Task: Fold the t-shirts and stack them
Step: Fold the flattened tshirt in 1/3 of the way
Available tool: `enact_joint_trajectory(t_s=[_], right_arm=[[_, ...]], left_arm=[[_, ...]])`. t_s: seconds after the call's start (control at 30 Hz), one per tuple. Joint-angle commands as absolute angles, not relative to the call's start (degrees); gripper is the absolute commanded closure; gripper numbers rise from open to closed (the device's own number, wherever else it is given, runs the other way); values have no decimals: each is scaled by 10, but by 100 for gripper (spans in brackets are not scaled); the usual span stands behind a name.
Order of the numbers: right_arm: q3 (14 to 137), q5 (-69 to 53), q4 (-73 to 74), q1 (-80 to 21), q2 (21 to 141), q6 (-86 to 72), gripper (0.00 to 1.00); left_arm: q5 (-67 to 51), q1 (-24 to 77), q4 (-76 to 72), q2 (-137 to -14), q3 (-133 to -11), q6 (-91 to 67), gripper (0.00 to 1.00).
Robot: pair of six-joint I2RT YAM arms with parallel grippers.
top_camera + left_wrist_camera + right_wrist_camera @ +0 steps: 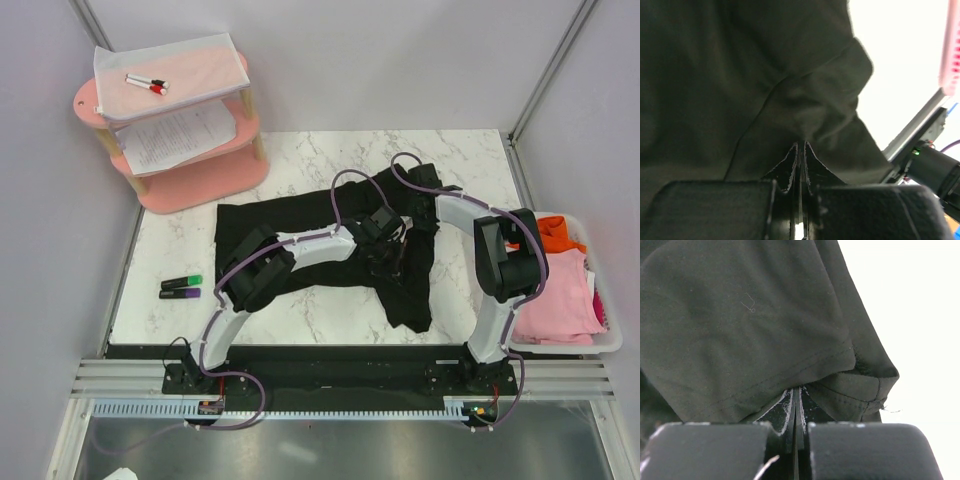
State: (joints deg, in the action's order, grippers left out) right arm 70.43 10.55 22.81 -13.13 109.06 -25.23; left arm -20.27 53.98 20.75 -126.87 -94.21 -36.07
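Note:
The black t-shirt lies spread on the marble table, partly folded toward the right. My left gripper is shut on a pinch of its black cloth, jaws pressed together. My right gripper is shut on a hemmed edge of the same shirt near the far right part. A pink t-shirt and an orange t-shirt lie in the white basket at the right. The shirt's white lettering is hidden.
A pink three-tier shelf stands at the far left with printed paper sheets and a red-capped marker. A green highlighter and a purple highlighter lie at the left front of the table.

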Motion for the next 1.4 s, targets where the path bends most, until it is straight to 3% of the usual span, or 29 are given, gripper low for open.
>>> enact_joint_trajectory(t_s=[0.0,0.23,0.43,0.53,0.57,0.7,0.8,0.87,0.9,0.93,1.03,1.17,1.37], right_arm=[[710,122,238,-122,1115,-244,100],[707,125,249,-122,1075,-230,100],[676,71,258,-122,964,-226,99],[630,21,267,-125,878,-226,78],[615,12,272,-131,831,-227,67],[548,1,322,-178,715,-235,41],[504,10,379,-248,645,-273,18],[471,12,418,-297,601,-315,10],[461,13,430,-308,586,-329,9],[441,13,452,-319,571,-347,10],[414,12,499,-346,509,-396,15],[382,-22,532,-359,424,-435,40],[313,-59,499,-378,404,-454,50]], left_arm=[[-208,538,220,-1278,-937,-397,98],[-193,538,229,-1273,-906,-399,98],[-179,539,195,-1231,-862,-389,98],[-172,539,177,-1190,-839,-383,98],[-171,539,170,-1182,-836,-381,98],[-166,535,157,-1144,-817,-374,98],[-173,528,149,-1127,-807,-370,90],[-182,518,139,-1121,-800,-368,74],[-192,514,134,-1119,-795,-367,66],[-197,506,134,-1115,-794,-367,51],[-200,490,125,-1107,-779,-367,33],[-216,466,113,-1108,-756,-373,27],[-244,441,91,-1118,-739,-382,25]])
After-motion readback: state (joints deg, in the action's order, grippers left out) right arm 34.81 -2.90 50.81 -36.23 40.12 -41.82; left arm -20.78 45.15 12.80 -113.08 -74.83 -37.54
